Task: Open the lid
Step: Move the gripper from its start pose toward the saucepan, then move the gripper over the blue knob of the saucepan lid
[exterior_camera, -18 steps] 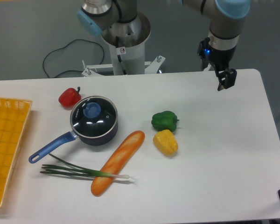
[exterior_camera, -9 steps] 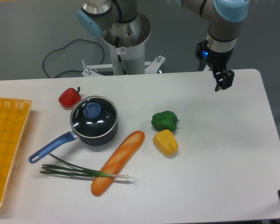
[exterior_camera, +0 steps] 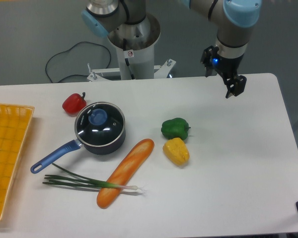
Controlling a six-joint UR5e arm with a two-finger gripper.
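Note:
The lid (exterior_camera: 100,122) is a round glass disc with a metal rim and a blue knob (exterior_camera: 98,117). It rests flat on a dark saucepan (exterior_camera: 107,142) with a blue handle (exterior_camera: 54,156), left of the table's middle. My gripper (exterior_camera: 235,87) hangs above the far right part of the table, well away from the lid. Its dark fingers point down and nothing is between them. From this angle the gap between the fingers is unclear.
A red pepper (exterior_camera: 73,103) lies behind the pan. A baguette (exterior_camera: 126,171) and green onions (exterior_camera: 89,182) lie in front of it. Green (exterior_camera: 175,128) and yellow (exterior_camera: 176,151) peppers sit mid-table. A yellow basket (exterior_camera: 5,153) stands at the left edge.
The gripper has drifted slightly left and down over the far right of the table. The lid and the pan have not moved.

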